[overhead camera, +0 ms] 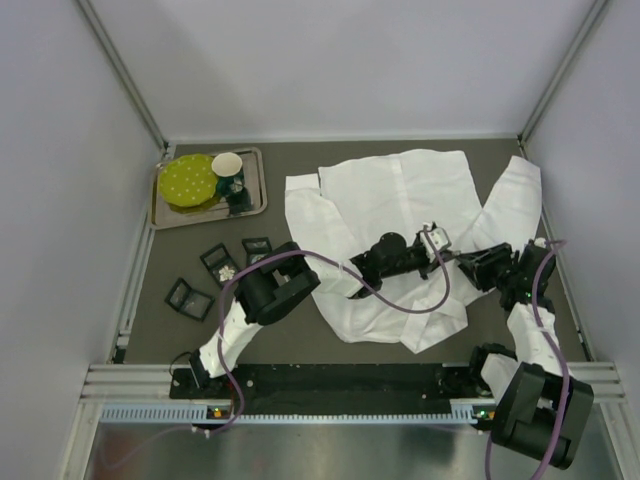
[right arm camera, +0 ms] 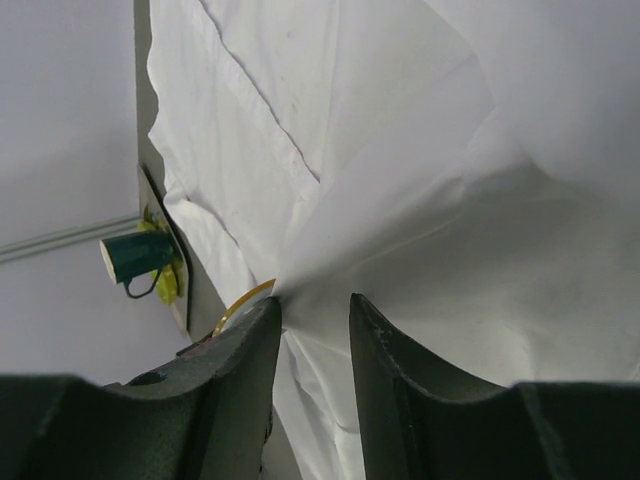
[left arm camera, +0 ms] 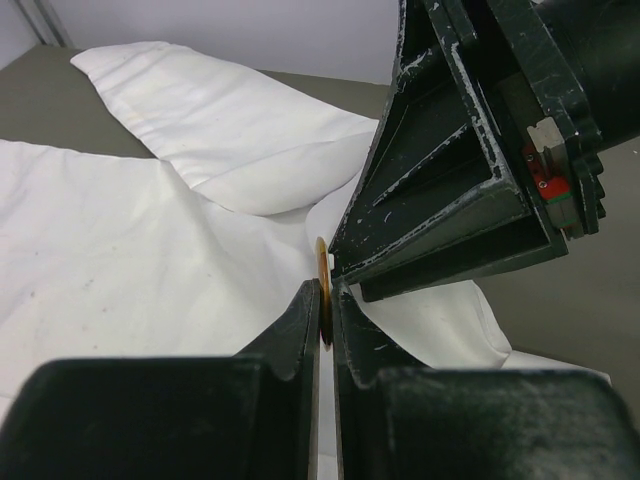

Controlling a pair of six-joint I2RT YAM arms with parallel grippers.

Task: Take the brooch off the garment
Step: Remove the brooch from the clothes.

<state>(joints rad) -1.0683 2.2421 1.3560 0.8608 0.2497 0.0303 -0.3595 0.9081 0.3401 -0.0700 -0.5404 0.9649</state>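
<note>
Your shirt (overhead camera: 400, 195) lies spread out, tented up at its middle where both arms meet. The right gripper (right arm camera: 313, 310) straddles that raised fold with its jaws half apart; you cannot tell whether they bite the cloth. The left gripper (left arm camera: 322, 292) is clenched on the brooch (left arm camera: 322, 262), a thin gold disc standing edge-on just beside the right fingertips, so the pull should go away from them.
</note>
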